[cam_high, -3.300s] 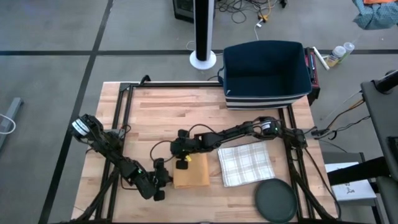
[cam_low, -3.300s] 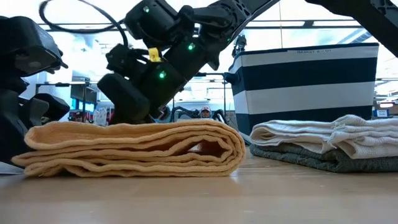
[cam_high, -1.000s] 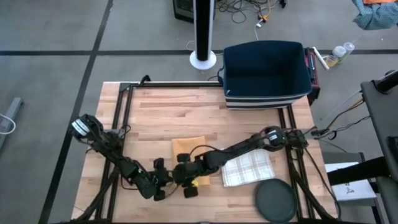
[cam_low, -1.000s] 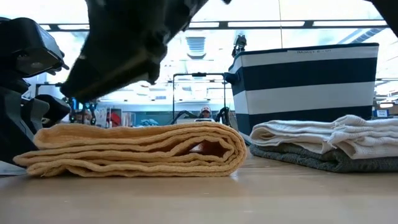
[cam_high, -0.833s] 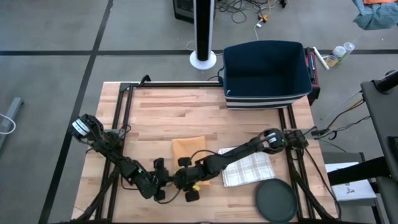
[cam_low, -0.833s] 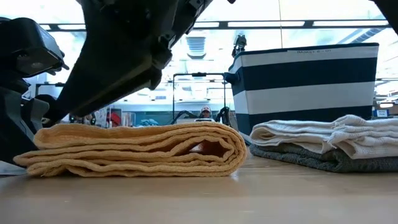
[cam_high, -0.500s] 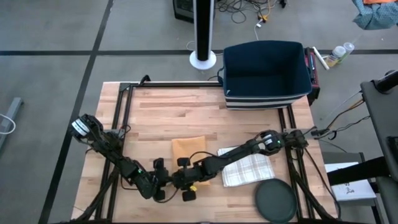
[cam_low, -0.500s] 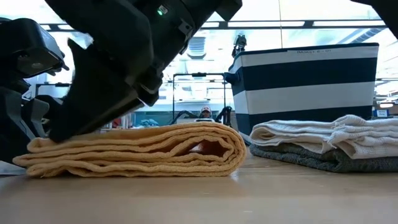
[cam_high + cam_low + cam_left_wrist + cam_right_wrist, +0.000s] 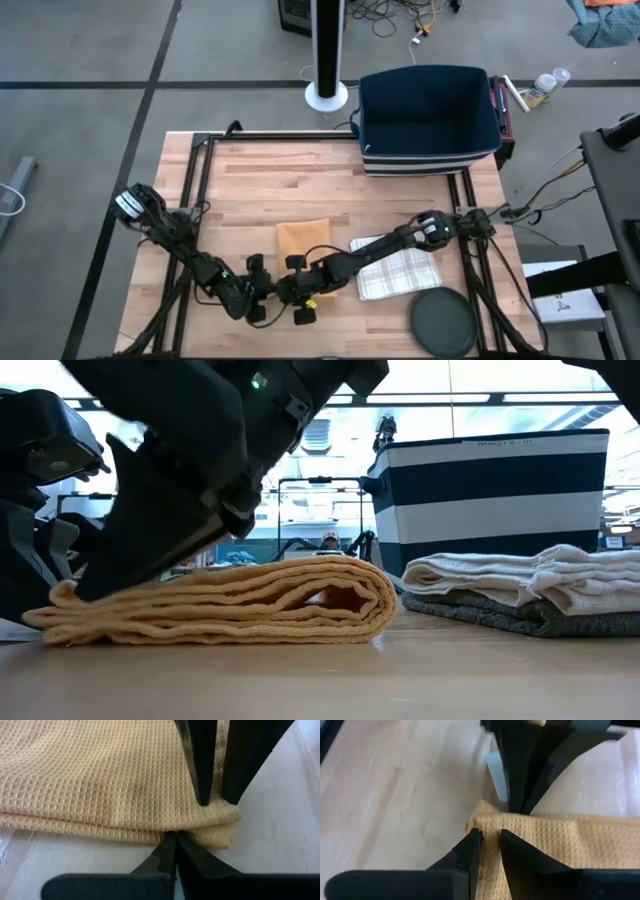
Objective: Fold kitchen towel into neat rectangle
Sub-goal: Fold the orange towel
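Observation:
The kitchen towel (image 9: 305,242) is yellow waffle cloth, folded into several layers, and lies flat on the wooden table; the low view shows it as a flat stack (image 9: 240,600). My left gripper (image 9: 175,837) is shut, with its tips at the towel's left edge beside the near left corner. My right gripper (image 9: 488,836) reaches in from the right. It stands on top of that same corner with a narrow gap between its fingers, just beyond the left gripper's tips (image 9: 514,809). My left gripper touches the edge of the towel's layers (image 9: 167,834) with its shut fingertips, slanting down from the near left. Whether a layer is caught between the tips I cannot tell. My right gripper presses both fingertips (image 9: 202,795) down on the towel's top layer by the near left corner (image 9: 220,812), slanting down from the right. Cloth shows in the narrow gap. The towel's end is squashed flat under it (image 9: 100,595).
A white checked towel (image 9: 400,268) lies right of the yellow one, over grey cloth (image 9: 500,615). A dark round disc (image 9: 445,322) sits at the near right. A navy striped basket (image 9: 428,118) stands at the far right. Bare wood stretches at the far left.
My right gripper has moved across onto the towel's near left corner, and the gap between its fingers has narrowed. That end of the towel is now pressed flatter. The rest of the towel has stayed in place.

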`<state>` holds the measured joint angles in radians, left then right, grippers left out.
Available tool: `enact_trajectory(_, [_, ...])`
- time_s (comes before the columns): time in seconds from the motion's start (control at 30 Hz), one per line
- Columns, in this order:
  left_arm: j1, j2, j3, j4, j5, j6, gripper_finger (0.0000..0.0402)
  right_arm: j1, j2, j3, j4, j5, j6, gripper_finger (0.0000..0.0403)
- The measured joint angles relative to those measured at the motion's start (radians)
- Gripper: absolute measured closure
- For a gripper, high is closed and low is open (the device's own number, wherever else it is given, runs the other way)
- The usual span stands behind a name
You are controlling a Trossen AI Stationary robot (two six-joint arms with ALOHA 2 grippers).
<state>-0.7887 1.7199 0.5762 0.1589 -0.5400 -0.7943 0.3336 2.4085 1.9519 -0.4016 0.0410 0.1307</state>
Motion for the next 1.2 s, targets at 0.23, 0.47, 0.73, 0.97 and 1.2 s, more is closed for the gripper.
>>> enact_trajectory(0.23, [0.000, 0.000, 0.000, 0.000, 0.000, -0.001, 0.0396, 0.000, 0.004, -0.002, 0.039, 0.003, 0.008, 0.0362])
enact_trajectory(0.47, [0.000, 0.000, 0.000, 0.002, 0.000, -0.001, 0.0399, 0.000, 0.004, -0.005, 0.085, 0.004, 0.025, 0.0398])
enact_trajectory(0.73, [0.000, 0.000, -0.001, 0.004, 0.000, -0.001, 0.0396, 0.000, 0.004, -0.001, 0.101, 0.012, 0.044, 0.0401])
enact_trajectory(0.97, [0.000, 0.000, -0.001, 0.005, 0.000, -0.001, 0.0399, -0.003, 0.004, -0.025, 0.102, 0.012, 0.069, 0.0401])
enact_trajectory(1.2, [0.000, 0.000, -0.001, 0.011, -0.001, -0.001, 0.0385, -0.005, 0.004, -0.051, 0.132, 0.012, 0.071, 0.0401])
